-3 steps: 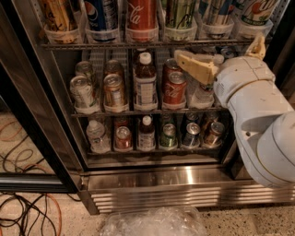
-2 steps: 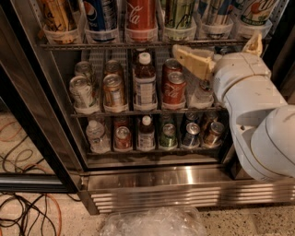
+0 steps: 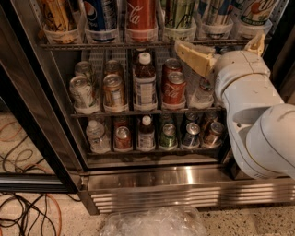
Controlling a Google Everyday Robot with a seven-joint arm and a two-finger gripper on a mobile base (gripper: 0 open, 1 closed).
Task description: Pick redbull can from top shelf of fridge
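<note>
The fridge (image 3: 184, 184) stands open, its steel base ribbed. The top shelf (image 3: 106, 45) is a wire rack at the top of the view, carrying tall cans in clear holders. The redbull can (image 3: 215, 10), slim with blue and silver panels, stands in its holder second from the right, its top cut off by the view. My gripper (image 3: 216, 42) is just below and in front of that holder, at the shelf's front rail. It is open and empty: one tan finger (image 3: 193, 57) points left, and the other fingertip (image 3: 256, 44) shows to the right.
On the top shelf also stand a yellow can (image 3: 57, 14), a Pepsi can (image 3: 102, 14), a Coca-Cola can (image 3: 140, 14), a green can (image 3: 179, 13) and a white can (image 3: 251, 11). Lower racks (image 3: 120, 110) hold short cans and bottles. Cables (image 3: 27, 216) and a clear plastic bag (image 3: 152, 223) lie on the floor.
My gripper has risen a little toward the top shelf's rail. Nothing in the fridge has moved.
</note>
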